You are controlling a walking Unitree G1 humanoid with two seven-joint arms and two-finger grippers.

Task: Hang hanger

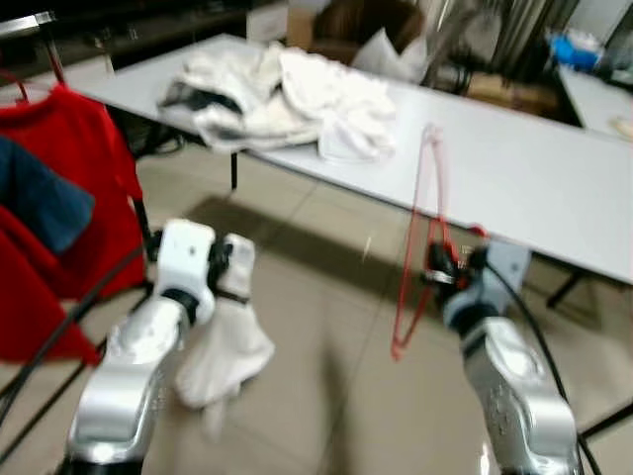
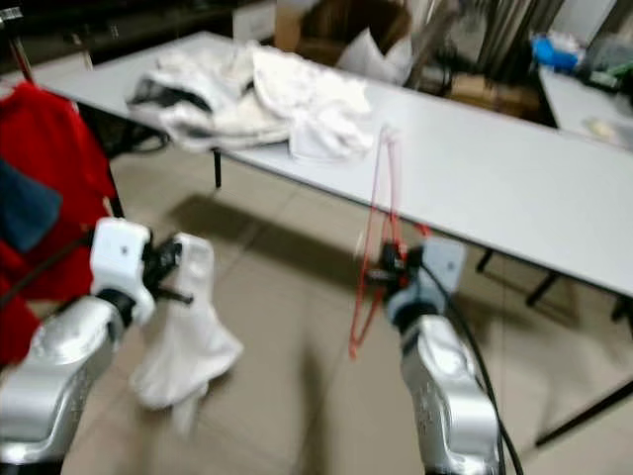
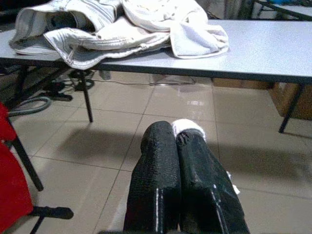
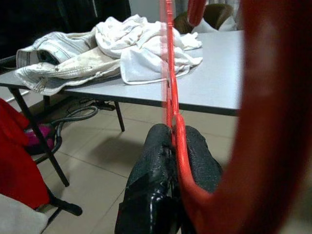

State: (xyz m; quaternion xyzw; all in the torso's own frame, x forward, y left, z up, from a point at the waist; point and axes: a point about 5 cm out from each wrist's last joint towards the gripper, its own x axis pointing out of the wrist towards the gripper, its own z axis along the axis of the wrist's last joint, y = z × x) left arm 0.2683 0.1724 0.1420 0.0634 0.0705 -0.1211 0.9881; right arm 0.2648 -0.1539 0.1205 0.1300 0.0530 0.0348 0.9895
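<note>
Right wrist view shows you the right gripper (image 4: 171, 141) clamped on the wire of the red hanger (image 1: 420, 233), which stands nearly upright, its long axis rising from the fingers. The left gripper (image 3: 176, 139) is closed on a white cloth (image 1: 223, 346) that hangs below it. The red garment (image 1: 64, 218) on its rack lies to your left, nearer the left arm, so I judge the hanger must cross leftward. Beyond stands the table (image 1: 534, 178) with piled clothes (image 1: 287, 99).

A long grey table (image 1: 514, 178) stands on the beige tiled floor (image 3: 146, 126); a heap of white and denim clothes (image 1: 287, 99) lies on the table's far end.
</note>
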